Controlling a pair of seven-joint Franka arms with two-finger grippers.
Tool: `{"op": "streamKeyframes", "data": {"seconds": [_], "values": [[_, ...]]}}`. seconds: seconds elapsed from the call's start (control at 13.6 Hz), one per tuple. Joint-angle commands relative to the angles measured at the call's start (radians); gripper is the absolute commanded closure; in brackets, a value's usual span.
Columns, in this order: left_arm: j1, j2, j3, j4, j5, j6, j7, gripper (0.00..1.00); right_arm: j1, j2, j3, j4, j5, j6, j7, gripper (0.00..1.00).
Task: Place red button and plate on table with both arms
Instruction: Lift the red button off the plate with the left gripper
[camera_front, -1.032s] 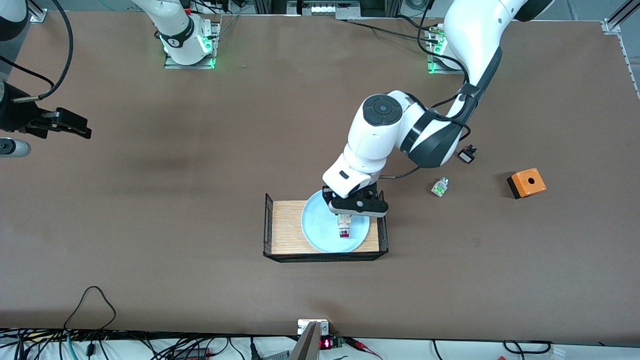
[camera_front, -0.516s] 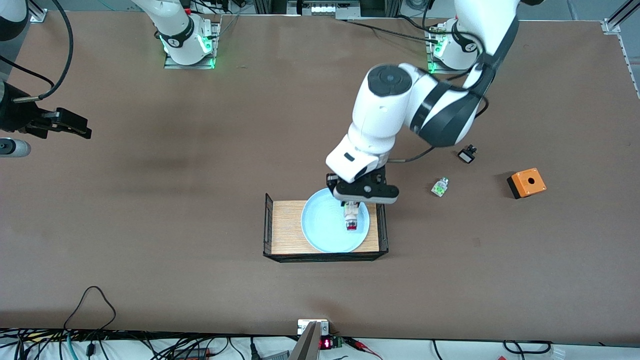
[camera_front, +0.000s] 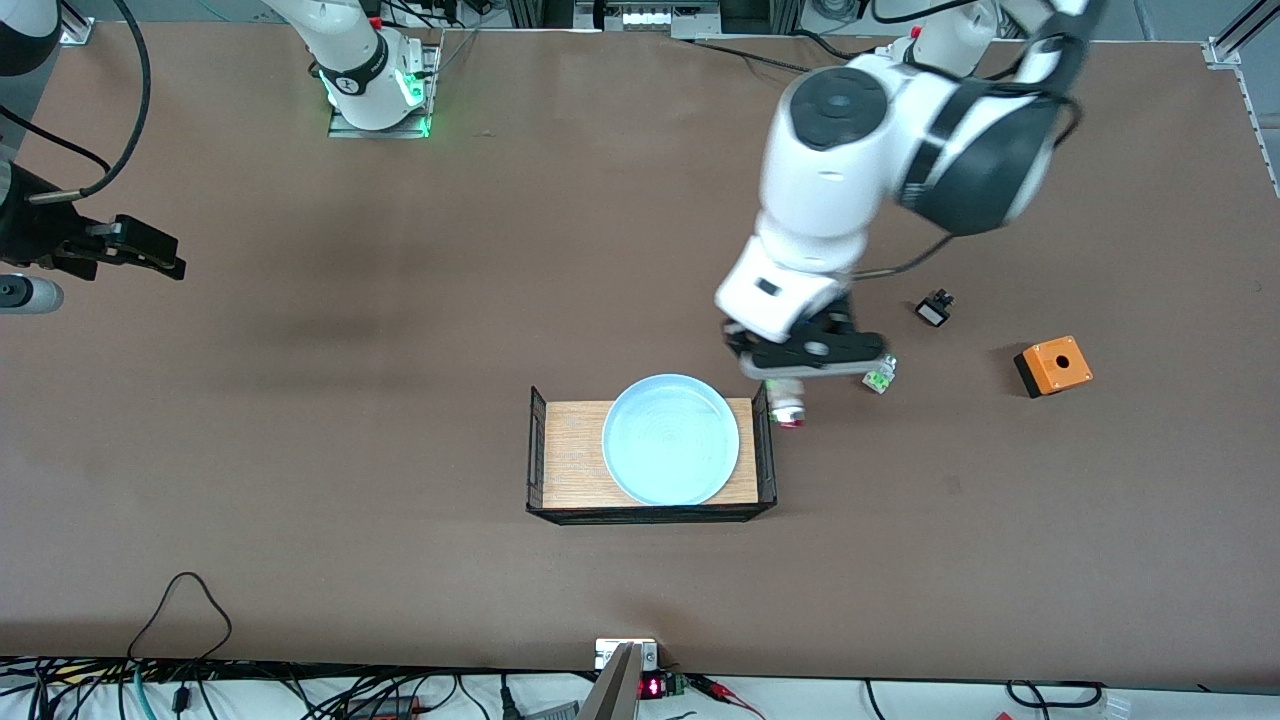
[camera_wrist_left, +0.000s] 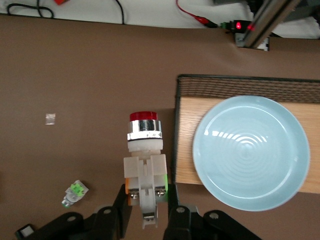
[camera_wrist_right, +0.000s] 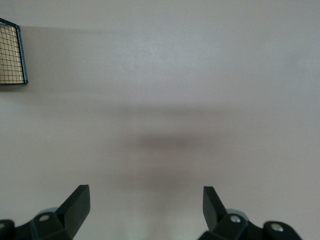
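Observation:
My left gripper (camera_front: 787, 382) is shut on the whitish body of the red button (camera_front: 790, 412), whose red cap points down. It hangs over the bare table (camera_front: 400, 400), just outside the tray's wire end toward the left arm's end. In the left wrist view the red button (camera_wrist_left: 144, 135) sticks out from the left gripper (camera_wrist_left: 146, 191). The light blue plate (camera_front: 670, 440) lies empty on the tray; the left wrist view also shows the plate (camera_wrist_left: 250, 150). My right gripper (camera_front: 150, 252) waits open over the table at the right arm's end, and the right gripper (camera_wrist_right: 146, 200) has nothing between its fingers.
The wood-board tray (camera_front: 570, 455) has black wire ends. A green-capped part (camera_front: 880, 377) lies right beside the left gripper. A black-and-white part (camera_front: 935, 308) and an orange box (camera_front: 1053, 366) lie toward the left arm's end. Cables run along the table's front edge.
My left gripper has lifted the red button off the plate and carried it past the tray's wire end toward the left arm's end. The right arm has stayed put.

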Motion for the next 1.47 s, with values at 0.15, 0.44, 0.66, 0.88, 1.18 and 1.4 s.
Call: {"op": "streamKeyframes", "data": {"seconds": [0.15,0.44,0.66,0.88,1.18,1.4], "values": [[0.151,-0.018,-0.015,-0.014,0.011,-0.024,0.080,1.00,-0.009,0.004,-0.001,0.017,0.082,0.008,0.011,0.00],[0.260,-0.018,-0.013,-0.020,0.011,-0.024,0.143,1.00,0.097,0.006,0.018,0.015,0.081,0.051,0.297,0.00],[0.342,-0.014,-0.014,-0.026,0.010,-0.024,0.163,1.00,0.163,0.042,0.018,0.018,0.072,0.086,0.341,0.00],[0.405,-0.007,-0.015,-0.031,0.004,-0.032,0.195,1.00,0.226,0.099,0.018,0.017,0.060,0.140,0.558,0.00],[0.486,-0.012,-0.013,-0.116,-0.106,-0.030,0.380,1.00,0.358,0.148,0.018,0.018,-0.078,0.181,0.759,0.00],[0.540,-0.036,-0.013,-0.211,-0.145,-0.032,0.586,1.00,0.431,0.161,0.016,0.020,-0.080,0.238,0.891,0.00]]}}
